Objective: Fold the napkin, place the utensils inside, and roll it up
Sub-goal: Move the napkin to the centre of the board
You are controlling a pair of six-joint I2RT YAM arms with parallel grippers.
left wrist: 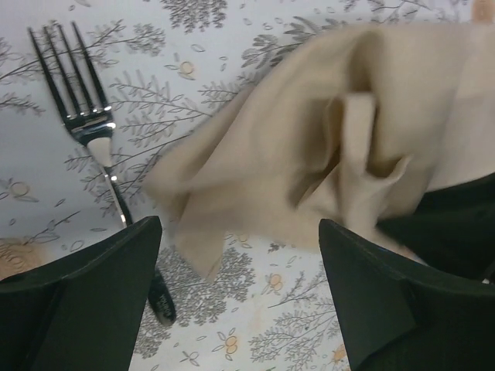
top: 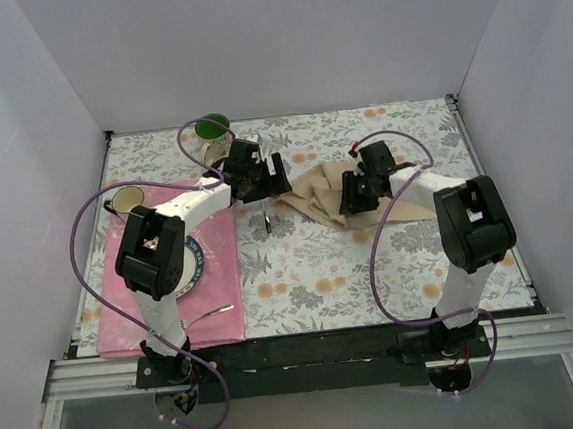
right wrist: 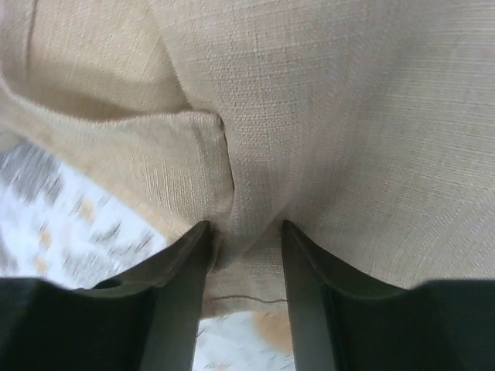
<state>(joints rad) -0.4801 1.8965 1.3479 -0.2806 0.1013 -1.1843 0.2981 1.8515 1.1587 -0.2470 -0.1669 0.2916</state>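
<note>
one napkin (right wrist: pixel 332 116) fold seems pinched in the right jaws; fork (left wrist: pixel 90 124) beside.

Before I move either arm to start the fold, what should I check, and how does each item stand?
1. Right gripper holds the tan cloth napkin: ok, cloth pinched between its fingers.
2. Left gripper free: ok, open and empty.
3. Napkin lying flat: not ok, crumpled.
4. Silver metal fork clear of the napkin: ok, apart on the floral tablecloth.
5. All napkin corners located: cannot tell, some are hidden.
</note>
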